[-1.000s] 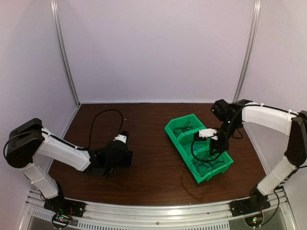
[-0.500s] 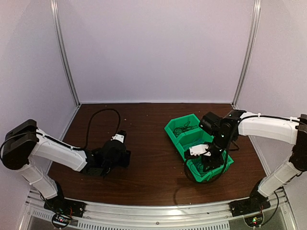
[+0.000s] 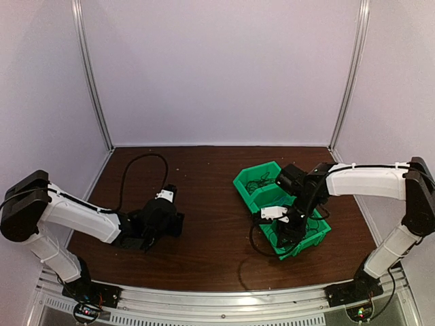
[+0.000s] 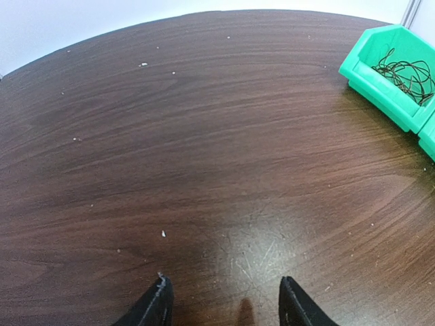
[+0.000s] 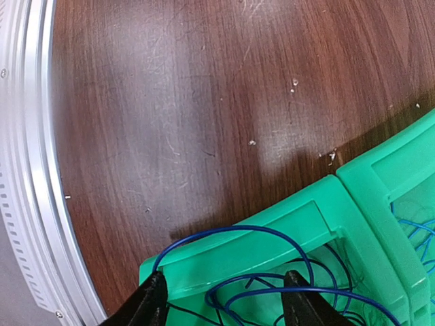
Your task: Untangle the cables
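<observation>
The right pincer point(image 5: 224, 299) is seen with its two fingers point(image 5: 155, 302) spread wide apart, and nothing is pinched between them. It is poised over the end compartment of a green bin point(image 5: 292, 210), with the fingertips just inside the rim. The blue cables point(image 5: 231, 229) are found directly under and between the fingers, lying loose in that compartment. One blue loop is arched up over the bin's rim just ahead of the fingertips, and one end of it runs down close beside the finger on the left of the wrist view. Whether that finger is touched by it cannot be told. More blue cable is seen in the neighbouring compartment, off to the pincer's other side. Beyond the rim, ahead of the pincer, the dark wooden table point(image 5: 170, 102) is seen, and a metal rail point(image 5: 27, 170) is seen at its edge.

The left pincer point(image 4: 224, 302) is likewise held spread, with nothing between its fingers, low over the table. The black cables point(image 4: 404, 71) are seen well apart from it, ahead and to its right, bundled in a thin tangle inside another compartment of the bin.
</observation>
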